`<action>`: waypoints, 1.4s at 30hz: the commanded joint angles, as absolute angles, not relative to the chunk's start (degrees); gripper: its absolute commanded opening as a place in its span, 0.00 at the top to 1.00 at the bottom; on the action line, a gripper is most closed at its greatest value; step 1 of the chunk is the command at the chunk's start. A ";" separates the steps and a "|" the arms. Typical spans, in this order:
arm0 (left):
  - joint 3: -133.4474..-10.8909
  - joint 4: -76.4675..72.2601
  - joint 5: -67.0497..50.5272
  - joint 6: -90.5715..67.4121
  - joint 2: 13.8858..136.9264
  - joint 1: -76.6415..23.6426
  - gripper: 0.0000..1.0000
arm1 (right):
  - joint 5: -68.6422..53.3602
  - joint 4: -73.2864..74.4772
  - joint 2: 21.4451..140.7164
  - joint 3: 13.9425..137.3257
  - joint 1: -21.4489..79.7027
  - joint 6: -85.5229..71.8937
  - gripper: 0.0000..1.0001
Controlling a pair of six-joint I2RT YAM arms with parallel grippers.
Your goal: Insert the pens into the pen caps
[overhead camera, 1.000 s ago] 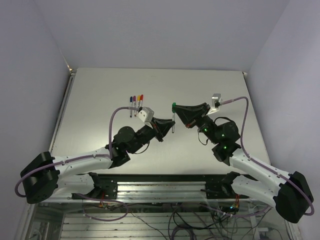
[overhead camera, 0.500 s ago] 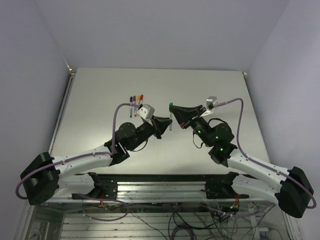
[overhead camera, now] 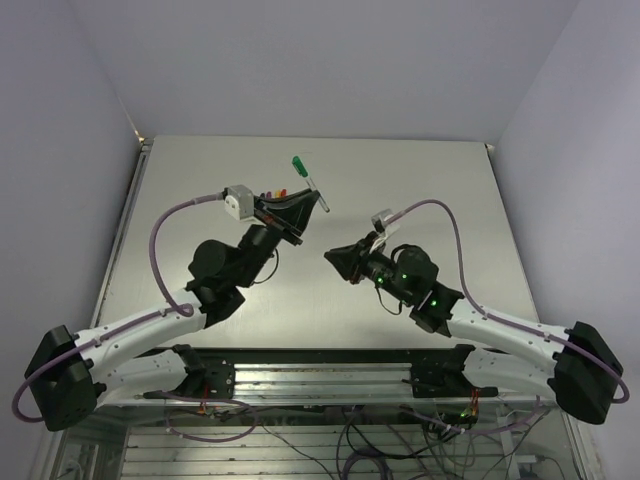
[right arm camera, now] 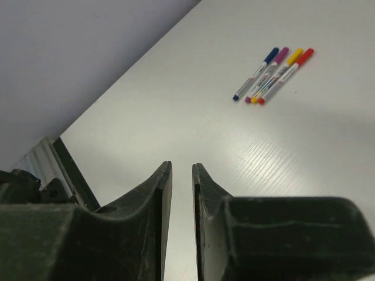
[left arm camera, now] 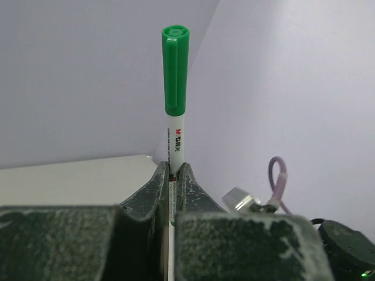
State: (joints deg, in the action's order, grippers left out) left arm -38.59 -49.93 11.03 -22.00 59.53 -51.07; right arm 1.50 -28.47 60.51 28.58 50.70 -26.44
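Grey walls (overhead camera: 300,60) close in a white table (overhead camera: 420,190), over which the left arm (overhead camera: 140,325) reaches up and forward. The left claw (overhead camera: 303,207) is clamped on a green pen (left arm camera: 174,146) that stands on end out of the jaws, cap (left arm camera: 175,70) uppermost. The right claw (right arm camera: 181,170), held low, is a slit apart and empty. Four capped pens (right arm camera: 272,75) lie side by side near the left claw, likely the green one's place.

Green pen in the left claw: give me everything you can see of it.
The green pen is a slim white plastic-looking barrel with small printed text, capped at its upper end by a glossy green cap. It stands upright in the left wrist view, barrel pinched in the shut left claw, clear of the table, touching nothing else.
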 commanded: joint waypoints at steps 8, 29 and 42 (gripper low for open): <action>-46.45 -19.76 22.51 -20.94 63.64 -47.77 0.93 | 22.85 -12.46 50.78 34.06 50.89 -27.89 0.80; -89.43 16.67 17.10 -22.93 116.33 -34.78 0.89 | 42.45 13.06 43.87 34.16 50.50 -45.14 0.58; -94.67 22.39 22.09 -21.52 124.74 -31.41 0.88 | 40.46 11.86 43.85 33.05 50.54 -45.93 0.57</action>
